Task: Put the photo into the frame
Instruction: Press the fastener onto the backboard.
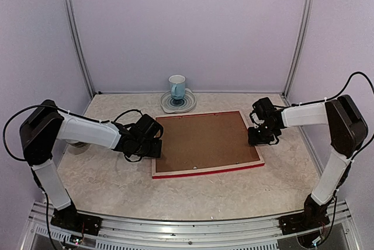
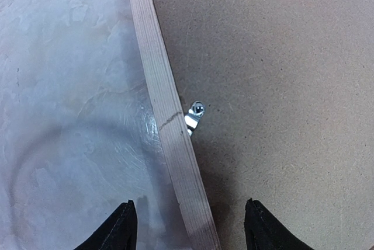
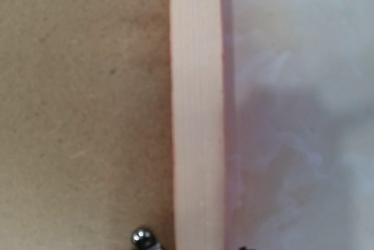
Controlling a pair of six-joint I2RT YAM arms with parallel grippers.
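Observation:
The frame (image 1: 210, 171) lies face down in the middle of the table, its red edge towards me and its pale wood reverse up. A brown backing board (image 1: 204, 139) fills it. The photo is hidden. My left gripper (image 1: 153, 145) hangs low over the frame's left side. In the left wrist view it is open (image 2: 190, 203), with the wood rail (image 2: 169, 121) between its fingers and a small metal clip (image 2: 194, 115) just ahead. My right gripper (image 1: 261, 136) is over the frame's right rail (image 3: 196, 115). Its fingertips barely show there, beside a metal knob (image 3: 142, 238).
A blue and white mug (image 1: 177, 88) stands on a round plate (image 1: 188, 103) just behind the frame's far edge. A pale round thing (image 1: 76, 145) sits partly hidden beneath my left arm. Lilac walls with metal posts close in the back and sides.

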